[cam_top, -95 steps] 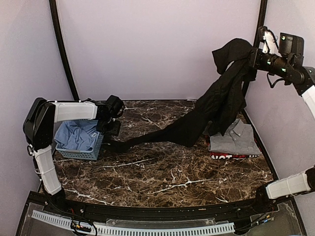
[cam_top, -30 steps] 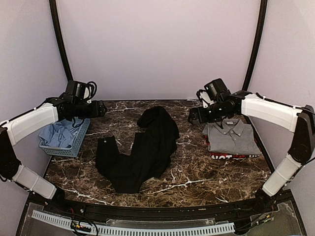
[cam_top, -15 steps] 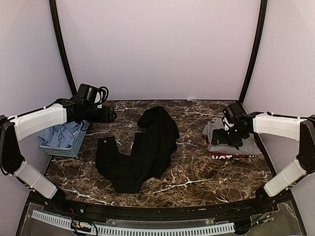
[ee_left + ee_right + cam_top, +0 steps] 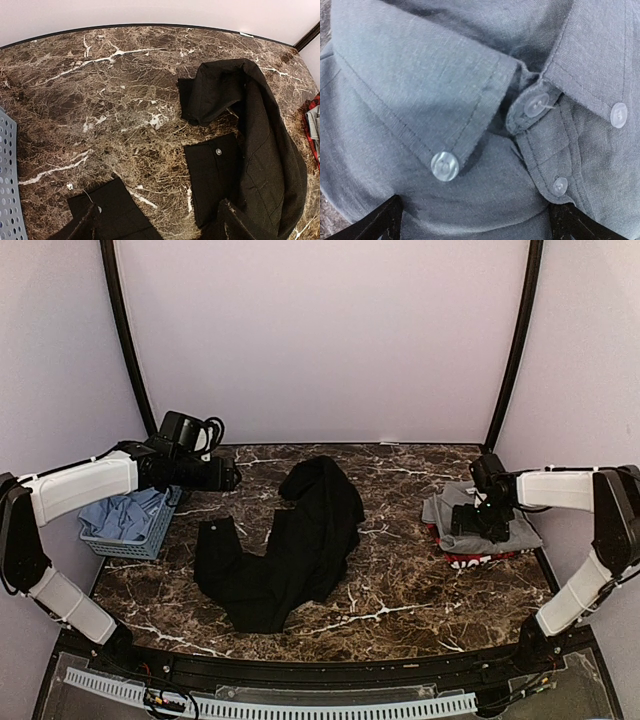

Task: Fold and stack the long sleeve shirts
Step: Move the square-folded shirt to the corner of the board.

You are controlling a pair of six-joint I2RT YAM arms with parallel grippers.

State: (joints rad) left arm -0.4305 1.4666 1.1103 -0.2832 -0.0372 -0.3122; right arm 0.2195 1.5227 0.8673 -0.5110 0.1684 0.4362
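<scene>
The black long sleeve shirt (image 4: 300, 550) lies crumpled in the middle of the table, its two cuffs with pale buttons showing in the left wrist view (image 4: 265, 145). My left gripper (image 4: 232, 478) hovers open above and left of it, and nothing sits between its fingertips (image 4: 157, 225). At the right the grey shirt (image 4: 522, 537) lies folded on the red-edged shirt (image 4: 465, 560). My right gripper (image 4: 478, 523) is down on the grey shirt, open, its fingers on either side of the buttoned collar (image 4: 520, 100).
A light-blue lattice basket (image 4: 150, 537) holding blue cloth (image 4: 125, 512) stands at the left edge, under my left arm. Black frame poles rise at the back corners. Bare marble (image 4: 400, 580) lies between the black shirt and the stack.
The black shirt, earlier hanging from my raised right gripper, now lies loose on the table. My right gripper has come down onto the grey shirt. My left gripper rose.
</scene>
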